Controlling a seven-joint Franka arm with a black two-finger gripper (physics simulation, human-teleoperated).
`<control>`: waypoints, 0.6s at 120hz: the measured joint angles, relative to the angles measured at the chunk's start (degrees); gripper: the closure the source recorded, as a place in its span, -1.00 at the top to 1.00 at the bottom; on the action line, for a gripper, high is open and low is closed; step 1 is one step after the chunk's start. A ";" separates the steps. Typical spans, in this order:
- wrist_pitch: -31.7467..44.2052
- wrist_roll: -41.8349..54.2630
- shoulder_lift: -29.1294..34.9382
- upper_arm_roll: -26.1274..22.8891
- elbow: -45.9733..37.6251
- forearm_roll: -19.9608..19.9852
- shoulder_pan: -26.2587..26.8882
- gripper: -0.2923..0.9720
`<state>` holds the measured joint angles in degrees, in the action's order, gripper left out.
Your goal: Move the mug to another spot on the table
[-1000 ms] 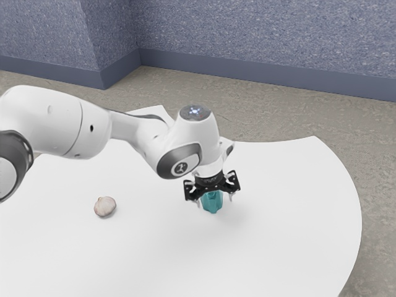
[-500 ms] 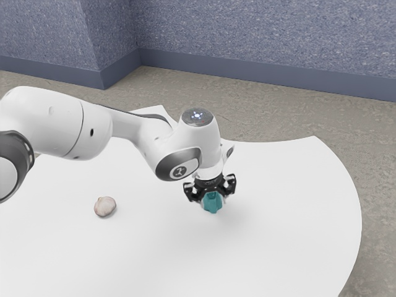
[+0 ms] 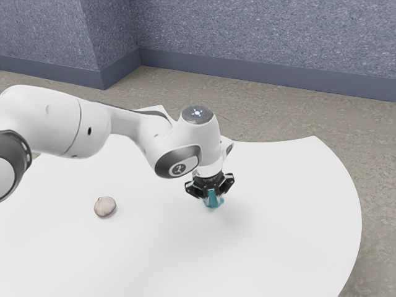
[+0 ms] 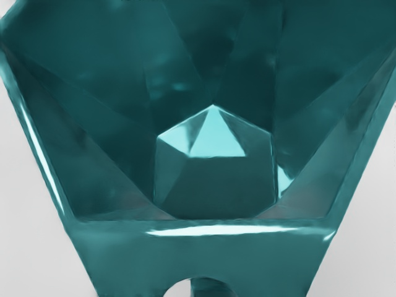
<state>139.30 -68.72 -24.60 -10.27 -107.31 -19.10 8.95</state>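
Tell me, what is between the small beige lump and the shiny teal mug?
Nothing. In the exterior view, only bare white table lies between the small beige lump and the shiny teal mug.

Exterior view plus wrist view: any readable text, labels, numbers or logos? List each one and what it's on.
No readable words, numbers or brand names.
On the arm: one round emblem on a joint housing, a symbol too small to read.
On the mug, the table and the pale lump: no markings.
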 joint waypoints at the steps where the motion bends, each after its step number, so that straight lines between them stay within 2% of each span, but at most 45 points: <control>1: -0.08 -0.01 0.07 0.00 0.02 -0.03 0.00 -0.49; 52: -6.74 -0.88 4.50 4.70 0.06 -0.39 -0.29 -0.61; 72: -5.69 -1.53 5.35 8.29 -4.19 -0.39 -0.55 -0.63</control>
<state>133.60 -70.25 -19.26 -1.99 -111.50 -19.49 8.40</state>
